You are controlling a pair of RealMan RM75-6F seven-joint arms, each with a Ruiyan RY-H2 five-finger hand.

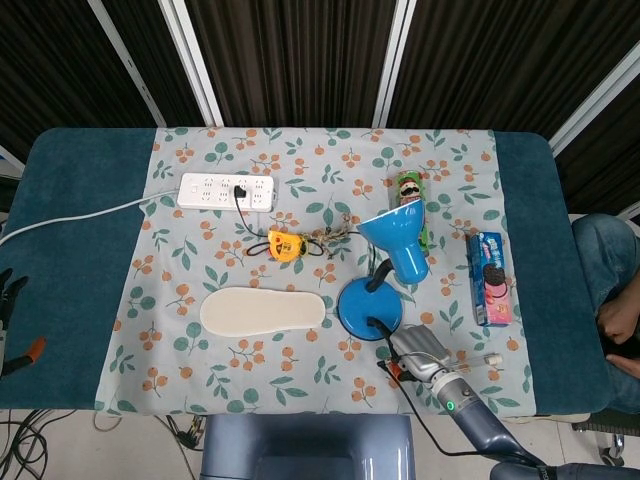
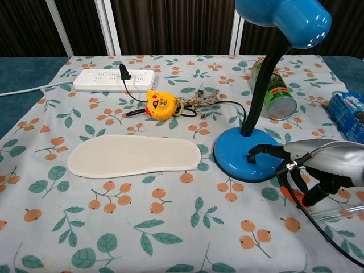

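A blue desk lamp stands on the flowered cloth, its round base [image 1: 368,308] [image 2: 247,153] under a bent neck and its shade [image 1: 400,240] [image 2: 284,17] unlit. My right hand [image 1: 415,352] [image 2: 310,170] lies just right of the base; one dark finger [image 2: 261,151] stretches out and touches the base's top by the black switch, while the others are curled in with nothing in them. Only dark fingers of my left hand [image 1: 8,295] show at the far left table edge, apart from everything; their pose is unclear.
A white power strip [image 1: 227,190] [image 2: 114,80] holds the lamp's plug. A yellow tape measure [image 1: 285,245], a cream insole [image 1: 263,312] [image 2: 133,156], a green can [image 1: 410,200], a blue cookie pack [image 1: 490,278] and a clear tube [image 2: 341,213] lie around. A person [image 1: 610,290] sits at right.
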